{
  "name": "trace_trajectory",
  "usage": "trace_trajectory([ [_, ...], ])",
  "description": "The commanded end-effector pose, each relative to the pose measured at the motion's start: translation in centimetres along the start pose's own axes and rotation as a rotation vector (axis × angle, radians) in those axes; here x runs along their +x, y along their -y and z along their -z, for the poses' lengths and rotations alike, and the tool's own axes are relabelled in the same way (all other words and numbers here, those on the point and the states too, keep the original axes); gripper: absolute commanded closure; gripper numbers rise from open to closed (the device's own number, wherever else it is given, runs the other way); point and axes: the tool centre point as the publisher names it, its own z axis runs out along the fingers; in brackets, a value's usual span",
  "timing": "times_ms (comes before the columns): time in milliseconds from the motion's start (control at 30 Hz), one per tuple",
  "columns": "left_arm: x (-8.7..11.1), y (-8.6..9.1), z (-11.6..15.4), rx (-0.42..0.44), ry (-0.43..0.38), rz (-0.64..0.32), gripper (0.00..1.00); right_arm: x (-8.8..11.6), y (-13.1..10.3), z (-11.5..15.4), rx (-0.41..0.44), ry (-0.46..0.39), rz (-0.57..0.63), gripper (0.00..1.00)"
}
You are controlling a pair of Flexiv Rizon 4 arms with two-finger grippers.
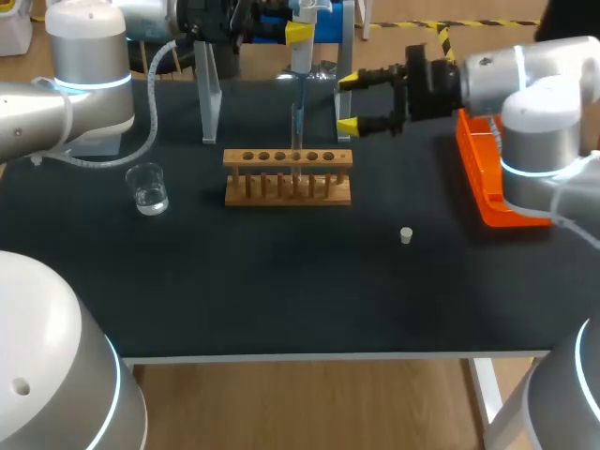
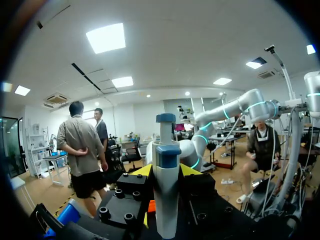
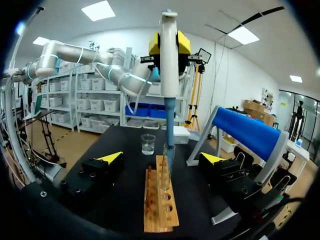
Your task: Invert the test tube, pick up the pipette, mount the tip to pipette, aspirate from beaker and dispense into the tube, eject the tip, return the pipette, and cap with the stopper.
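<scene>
The left jaws grasp the pipette (image 3: 169,75) upright, its tip down at the mouth of the tube (image 3: 165,170); the right jaws, released, face that tube from beside.

No text, label, number or sign can be read in any of the views.
</scene>
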Motion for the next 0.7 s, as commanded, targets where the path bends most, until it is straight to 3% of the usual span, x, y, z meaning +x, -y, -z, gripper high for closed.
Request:
trace_trajectory([
  [33, -0.1, 0.0, 0.1, 0.000, -0.006, 0.001, 1.00, -0.6, 0.8, -2.0, 0.013, -0.011, -0.001, 0.00],
  [700, -0.1, 0.0, 0.1, 0.000, -0.006, 0.001, 1.00, -0.8, 3.1, -7.1, 0.088, -0.017, 0.006, 0.00],
])
